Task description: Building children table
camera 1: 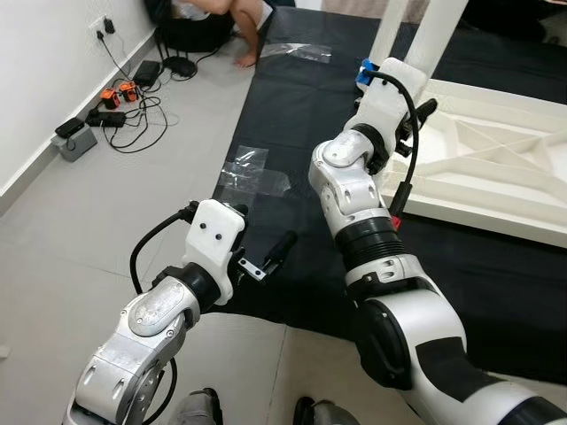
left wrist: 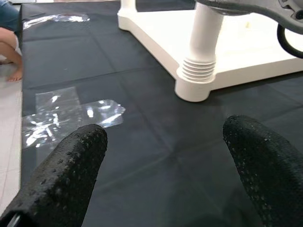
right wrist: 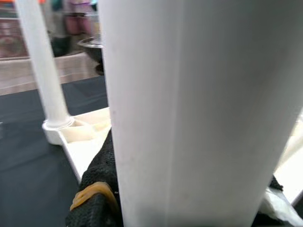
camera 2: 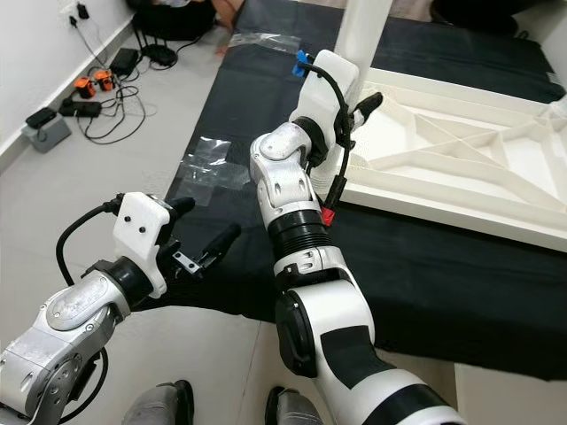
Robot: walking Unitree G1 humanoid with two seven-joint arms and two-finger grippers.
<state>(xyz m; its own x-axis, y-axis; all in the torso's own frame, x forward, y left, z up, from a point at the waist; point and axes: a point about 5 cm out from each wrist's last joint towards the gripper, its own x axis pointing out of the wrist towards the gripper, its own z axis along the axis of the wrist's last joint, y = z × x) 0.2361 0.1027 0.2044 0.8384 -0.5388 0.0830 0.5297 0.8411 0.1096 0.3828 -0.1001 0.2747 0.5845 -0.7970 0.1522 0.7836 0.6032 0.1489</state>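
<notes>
Mat [camera 1: 292, 115]: black, spread on the tiled floor.
Tabletop [camera 1: 496, 168]: white, upside down on the mat, ribs showing.
Leg [camera 1: 440, 31]: white, upright at the tabletop's near corner.
Right gripper [right wrist: 102, 189]: pinching the leg.
Left gripper [left wrist: 165, 161]: fingers spread, low over the mat.
Plastic wrap [camera 1: 251, 174]: clear, on the mat.

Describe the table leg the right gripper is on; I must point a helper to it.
On the black floor mat lies an upturned white plastic tabletop. At its near-left corner stands a white plastic leg, with the right gripper against it. The other leg stands at a farther corner, untouched.
</notes>
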